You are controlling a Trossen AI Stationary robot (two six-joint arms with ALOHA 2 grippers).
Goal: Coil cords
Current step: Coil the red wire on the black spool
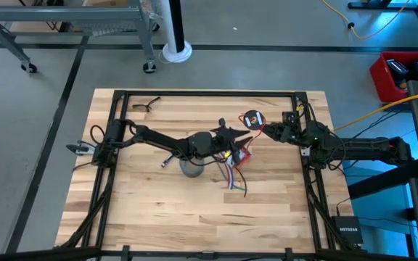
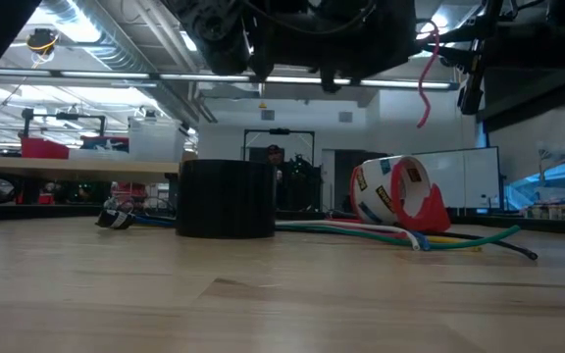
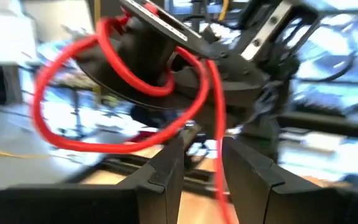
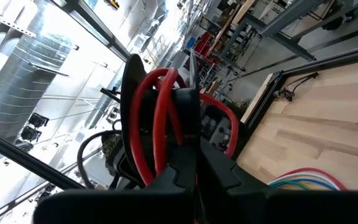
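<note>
A small black round coil (image 1: pixel 252 119) is held up above the table's far middle, with a thin red wire (image 3: pixel 114 74) looped loosely about it. My right gripper (image 4: pixel 194 165) is shut on the coil, reaching in from the table's right. My left gripper (image 3: pixel 204 168) faces it from the left, open. A strand of the red wire (image 3: pixel 219 162) runs down through the gap, close to one finger (image 3: pixel 247 171); I cannot tell if they touch. In the low view a red wire end (image 2: pixel 425 88) dangles high above the table. My right gripper holds the black coil by the rim of one end disc, pinched between the two shut fingers (image 4: pixel 166 177), which hide the exact spot. The fingers come nearly level from the table's right. The coil is lifted clear, its flat face (image 4: pixel 129 106) roughly upward, with red wire loops slack around it.
On the table below lie a bundle of coloured cords (image 1: pixel 234 174), a tape roll in a red dispenser (image 2: pixel 400 191) and a dark cylinder (image 2: pixel 226 199). A black frame (image 1: pixel 209 93) runs round the tabletop. Glasses (image 1: pixel 145 106) lie at the far left.
</note>
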